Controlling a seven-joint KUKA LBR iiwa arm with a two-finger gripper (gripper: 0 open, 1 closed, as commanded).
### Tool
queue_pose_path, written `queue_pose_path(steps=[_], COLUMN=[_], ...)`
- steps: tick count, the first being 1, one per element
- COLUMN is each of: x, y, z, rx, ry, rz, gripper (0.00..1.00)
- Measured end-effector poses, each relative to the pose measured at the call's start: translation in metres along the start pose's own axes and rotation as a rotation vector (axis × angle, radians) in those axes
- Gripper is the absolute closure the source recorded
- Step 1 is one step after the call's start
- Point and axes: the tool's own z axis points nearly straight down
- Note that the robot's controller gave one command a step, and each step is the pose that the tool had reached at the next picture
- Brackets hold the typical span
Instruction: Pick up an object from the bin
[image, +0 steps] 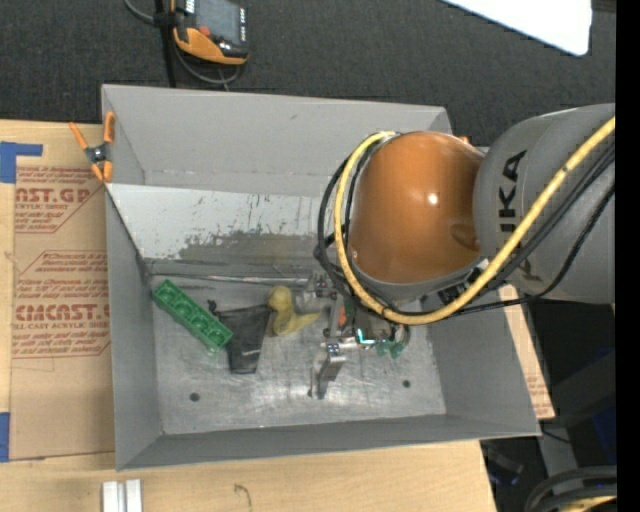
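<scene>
Grey bin (262, 402), hand (327, 372) partly hidden

1. The bin (130, 320) is seen to be of grey metal, matt on its walls; the floor is scuffed and scratched into brighter streaks.
2. The green ridged bar (190, 315) is taken for hard plastic, smooth with a slight sheen.
3. The dark grey piece (245, 335) beside it is seen as dull and matt; its material cannot be told.
4. The yellow lump (284, 310) is seen as smooth and softly matt.
5. The orange cover (415, 205) is seen as glossy, with a bright highlight.
6. The gripper (322, 383) is made of bare, shiny metal.
</scene>
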Motion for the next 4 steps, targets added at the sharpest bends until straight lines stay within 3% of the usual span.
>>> queue_pose_path(steps=[1, 2, 3, 4], x=[-0.002, -0.011, -0.04, -0.04], y=[-0.001, -0.006, 0.025, 0.022], z=[-0.003, 0.042, 0.058, 0.081], rx=[-0.001, -0.001, 0.001, -0.003], ry=[-0.007, -0.014, -0.003, -0.01], rz=[0.002, -0.055, -0.186, -0.082], gripper=[0.0, 0.0, 0.0, 0.0])
